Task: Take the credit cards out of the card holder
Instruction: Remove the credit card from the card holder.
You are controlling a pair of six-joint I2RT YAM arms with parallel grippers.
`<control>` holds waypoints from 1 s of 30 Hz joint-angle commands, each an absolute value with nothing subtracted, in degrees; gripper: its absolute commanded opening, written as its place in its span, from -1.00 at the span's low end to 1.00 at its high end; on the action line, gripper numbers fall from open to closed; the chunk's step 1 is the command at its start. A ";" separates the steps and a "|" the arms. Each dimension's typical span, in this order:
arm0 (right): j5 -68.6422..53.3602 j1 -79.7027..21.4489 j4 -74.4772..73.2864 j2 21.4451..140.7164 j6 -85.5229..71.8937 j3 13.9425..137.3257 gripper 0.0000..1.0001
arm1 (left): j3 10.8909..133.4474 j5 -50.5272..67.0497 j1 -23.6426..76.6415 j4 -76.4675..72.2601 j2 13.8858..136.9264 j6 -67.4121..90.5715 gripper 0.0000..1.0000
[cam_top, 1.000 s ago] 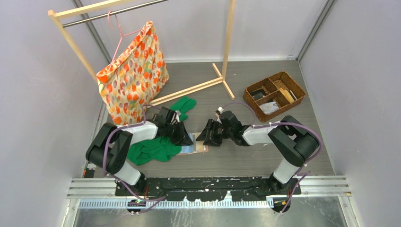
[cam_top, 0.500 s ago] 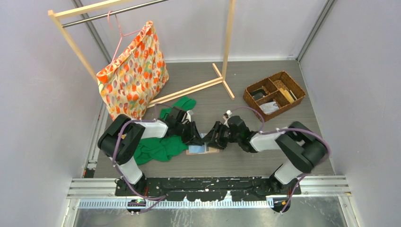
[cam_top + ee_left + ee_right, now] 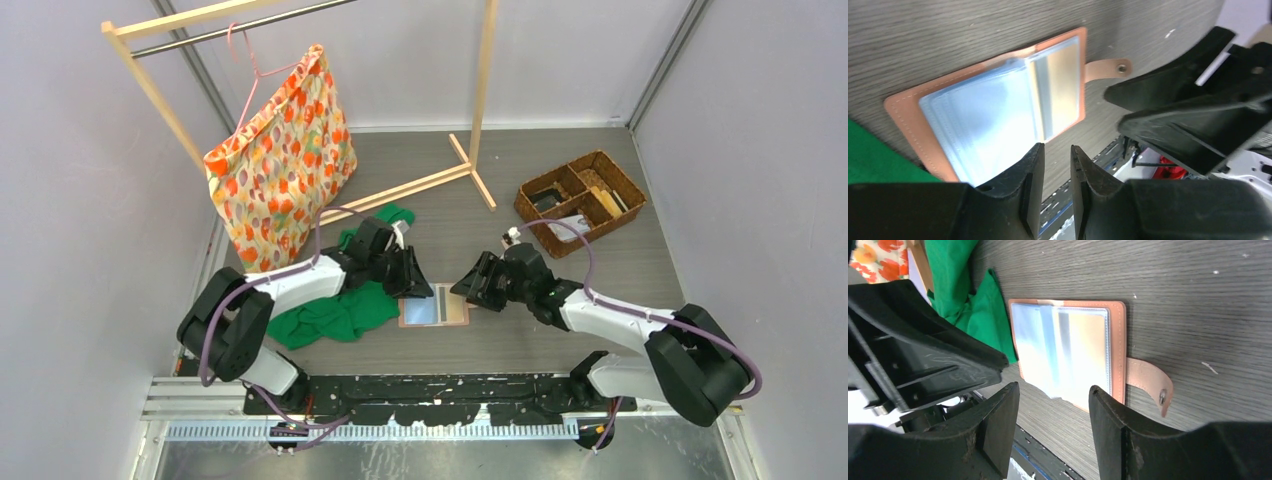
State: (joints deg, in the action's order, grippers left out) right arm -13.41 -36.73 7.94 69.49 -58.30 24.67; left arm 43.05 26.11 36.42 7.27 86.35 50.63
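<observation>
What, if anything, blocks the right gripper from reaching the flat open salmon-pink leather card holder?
Likely nothing, so yes: the right gripper hangs open just by the card holder; the left gripper is at its opposite edge.

The holder (image 3: 433, 306) lay on the surface (image 3: 520, 345) between the jaws.
The left jaws hung just behind-left of it, the right jaws just to its right. A cloth (image 3: 335, 312) lay just left of it; a basket (image 3: 580, 200) sat well apart, behind and right.

White-and-black arms (image 3: 300, 285) (purple cables (image 3: 319, 235) looped along), matte black fingers (image 3: 1030, 190)
</observation>
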 commanded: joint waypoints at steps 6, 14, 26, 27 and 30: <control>-14.97 -35.63 15.63 73.72 -62.00 23.03 0.16 | 43.07 31.02 38.85 -7.22 91.43 57.32 -0.45; -15.38 -35.50 18.74 77.15 -63.14 22.11 0.16 | 43.64 26.44 38.94 -2.47 95.43 54.28 -0.48; -15.76 -35.54 19.48 80.66 -62.52 23.07 0.16 | 42.81 25.35 38.94 -1.25 98.96 53.44 -0.50; -15.92 -35.53 19.88 81.05 -62.61 22.97 0.16 | 42.80 25.33 38.94 -1.17 98.96 53.39 -0.50; -17.03 -35.52 21.88 81.61 -63.36 22.65 0.16 | 42.82 25.22 38.94 -1.02 99.05 53.26 -0.50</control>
